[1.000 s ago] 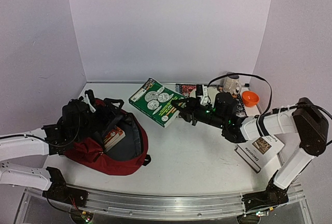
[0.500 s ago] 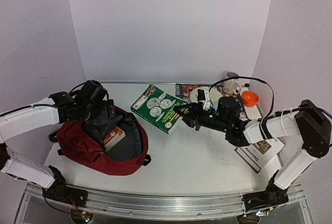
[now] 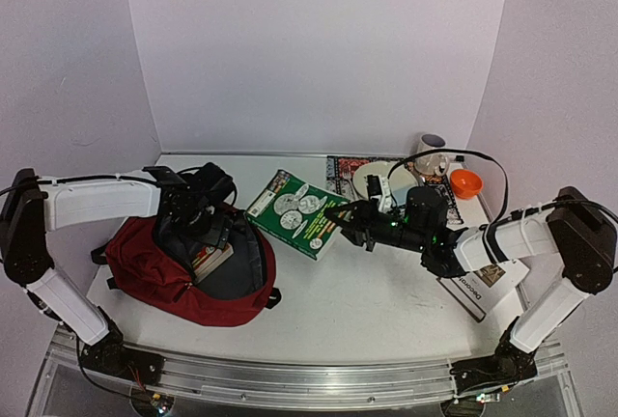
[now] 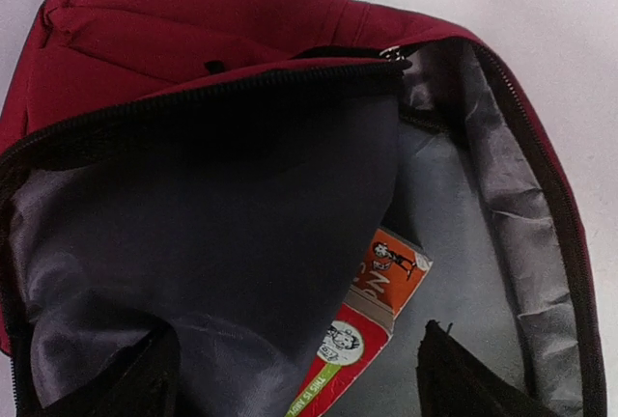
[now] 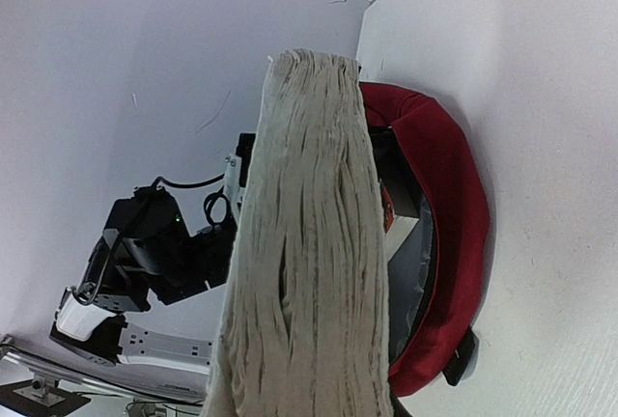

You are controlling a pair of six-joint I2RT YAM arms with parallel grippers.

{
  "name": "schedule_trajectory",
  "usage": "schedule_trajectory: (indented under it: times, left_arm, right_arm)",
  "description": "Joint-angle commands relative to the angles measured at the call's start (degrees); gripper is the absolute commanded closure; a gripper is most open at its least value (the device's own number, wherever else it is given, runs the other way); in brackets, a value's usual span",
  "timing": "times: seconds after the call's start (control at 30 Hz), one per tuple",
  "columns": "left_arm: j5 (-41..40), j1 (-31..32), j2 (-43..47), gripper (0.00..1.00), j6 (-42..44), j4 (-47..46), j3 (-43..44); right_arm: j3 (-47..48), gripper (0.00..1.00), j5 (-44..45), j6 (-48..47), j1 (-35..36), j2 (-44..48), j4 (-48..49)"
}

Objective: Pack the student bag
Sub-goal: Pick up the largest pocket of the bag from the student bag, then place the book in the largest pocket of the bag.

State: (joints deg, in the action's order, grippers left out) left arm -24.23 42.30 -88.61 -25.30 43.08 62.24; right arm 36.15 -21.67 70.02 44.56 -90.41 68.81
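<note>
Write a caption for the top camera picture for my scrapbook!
Right gripper holds a green book beside the open red backpack; left gripper hovers above a small book inside.

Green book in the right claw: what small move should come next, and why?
Probably swing the green book left toward the open mouth of the student bag. The right claw grips the book's edge, the bag gapes with an orange book already inside, and the left claw stands open over it.
</note>
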Motion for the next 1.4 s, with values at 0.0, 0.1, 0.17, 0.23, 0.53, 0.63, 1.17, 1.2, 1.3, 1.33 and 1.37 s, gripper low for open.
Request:
schedule_trajectory:
  times: [0.0,0.1,0.17,0.23,0.53,0.63,1.17,1.2,1.3,1.33,1.37]
  left_arm:
    - [-4.1,-0.2,-3.7,0.26,1.5,2.6,3.1]
    - [-6.2,-0.2,-5.1,0.50,1.1,2.9,4.2]
    - [-7.5,-0.2,-6.0,0.60,0.9,3.1,4.7]
    - [-8.2,-0.2,-7.1,0.68,0.7,3.5,4.9]
    - [-0.9,0.0,-4.6,1.00,0.0,5.7,7.9]
    - [5.1,0.2,-2.2,1.00,-0.1,6.1,10.7]
    - [20.1,2.9,1.4,1.00,-2.2,6.2,19.9]
    - [20.9,3.1,1.6,1.00,-2.1,6.1,20.1]
    - [22.9,3.1,2.6,1.00,-2.1,5.5,20.3]
    - [23.2,3.1,2.8,1.00,-2.3,5.2,20.3]
    - [23.5,3.1,3.1,1.00,-2.4,4.9,20.3]
  right_arm:
    - [1.6,1.00,-1.6,-1.1,0.2,1.6,8.5]
    - [1.5,1.00,-1.8,-1.3,0.2,1.7,8.2]
    - [1.1,1.00,-1.8,-1.4,0.2,1.8,8.2]
    - [0.7,1.00,-1.9,-1.3,0.1,2.1,8.2]
    - [1.0,1.00,-2.5,-1.4,1.6,2.0,6.2]
    - [2.5,1.00,-2.9,-1.1,2.8,0.4,5.5]
    - [7.2,1.00,-3.2,5.4,6.6,-10.0,12.1]
    - [7.6,1.00,-3.1,5.5,6.7,-10.6,12.2]
    - [9.0,1.00,-2.7,5.9,7.0,-12.1,12.3]
    - [9.6,1.00,-2.6,6.0,7.1,-12.7,12.3]
    - [10.5,1.00,-2.5,6.1,7.3,-13.3,12.3]
